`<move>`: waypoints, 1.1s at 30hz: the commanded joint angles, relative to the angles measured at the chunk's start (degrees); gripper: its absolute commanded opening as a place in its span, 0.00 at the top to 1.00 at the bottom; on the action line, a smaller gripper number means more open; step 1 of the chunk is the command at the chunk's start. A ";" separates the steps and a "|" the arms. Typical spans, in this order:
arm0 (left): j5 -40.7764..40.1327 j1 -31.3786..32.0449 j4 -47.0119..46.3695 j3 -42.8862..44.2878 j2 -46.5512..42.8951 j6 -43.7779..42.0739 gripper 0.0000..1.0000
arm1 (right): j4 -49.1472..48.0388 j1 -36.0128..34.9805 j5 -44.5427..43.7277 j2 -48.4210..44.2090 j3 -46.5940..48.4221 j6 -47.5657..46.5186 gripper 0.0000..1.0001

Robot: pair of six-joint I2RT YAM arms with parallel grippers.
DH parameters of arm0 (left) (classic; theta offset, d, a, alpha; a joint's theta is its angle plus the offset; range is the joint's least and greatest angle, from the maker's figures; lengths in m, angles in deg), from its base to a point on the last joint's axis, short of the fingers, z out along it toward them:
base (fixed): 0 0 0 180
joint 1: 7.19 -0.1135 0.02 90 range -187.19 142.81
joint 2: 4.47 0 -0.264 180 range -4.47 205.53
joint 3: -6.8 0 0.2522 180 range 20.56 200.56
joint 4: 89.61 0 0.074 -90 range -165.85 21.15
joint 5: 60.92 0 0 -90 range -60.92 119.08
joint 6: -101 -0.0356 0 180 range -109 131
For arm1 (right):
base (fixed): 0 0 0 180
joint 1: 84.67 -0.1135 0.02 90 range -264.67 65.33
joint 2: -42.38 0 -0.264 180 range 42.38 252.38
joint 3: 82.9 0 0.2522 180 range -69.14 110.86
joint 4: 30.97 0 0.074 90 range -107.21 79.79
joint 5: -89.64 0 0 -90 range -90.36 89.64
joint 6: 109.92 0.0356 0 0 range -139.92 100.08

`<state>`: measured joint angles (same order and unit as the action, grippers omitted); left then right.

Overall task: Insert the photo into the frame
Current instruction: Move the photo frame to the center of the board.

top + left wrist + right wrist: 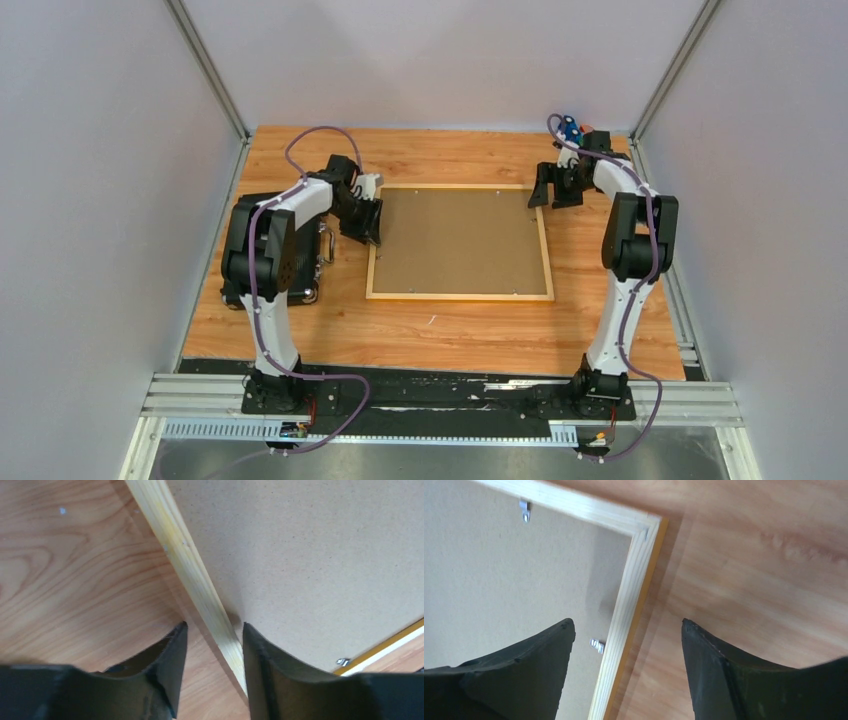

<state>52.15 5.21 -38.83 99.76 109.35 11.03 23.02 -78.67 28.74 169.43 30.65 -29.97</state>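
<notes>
The thin-railed rectangular frame point(460, 296) of light orange-tan wood lies flat and face down on the wood-grain table point(450, 340), between the two arms. Its opening is filled by a plain brown fibreboard backing board point(458, 240). The grey, white and beige photo shows in no view. It may already lie under the board, but that cannot be told, so the task looks either nearly finished or paused with the print out of sight. What seems left is to secure the back: small metal tabs point(597, 645) sit along the inner edge of the rails, and whether they are turned over the board is too small to tell. The left claw point(212, 630) is released, with the frame's pale left rail running up between its fingers, one finger over the table and the other over the board; it is not pinching. The right claw point(626, 625) is spread wide and holds nothing, the frame's far right corner just ahead of its fingertips. A black rectangular case point(308, 285) lies to the left of the left claw, under that arm.
</notes>
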 commanded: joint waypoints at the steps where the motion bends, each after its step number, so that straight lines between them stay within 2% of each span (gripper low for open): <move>1: -5.91 0.02 -1.52 1.79 -2.51 -1.49 0.42 | -4.39 0.33 -1.13 -9.85 -5.46 -4.19 0.22; 4: -9.73 -0.20 -1.14 2.30 -5.66 -1.78 0.30 | -6.57 0.33 -0.88 -17.08 -11.36 -6.16 0.18; 12: -15.01 -0.45 -1.60 1.26 -14.28 -2.96 0.09 | -7.27 -1.41 4.96 -35.55 -26.06 -11.50 0.13; 17: -15.10 -0.45 -1.24 -1.05 -18.74 -4.05 0.06 | -7.35 -6.78 3.17 -46.17 -35.79 -16.90 0.12; 24: -13.45 -0.45 -1.48 -6.00 -23.78 -6.88 0.06 | -7.57 -21.69 -2.26 -56.61 -48.45 -22.57 0.15; 33: -10.68 -0.45 -2.03 -9.52 -25.68 -7.74 0.09 | -9.05 -33.23 -8.00 -54.52 -53.80 -26.19 0.26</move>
<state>39.56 4.89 -39.86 90.10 86.25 4.78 16.33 -108.92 24.50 113.41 -22.12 -52.33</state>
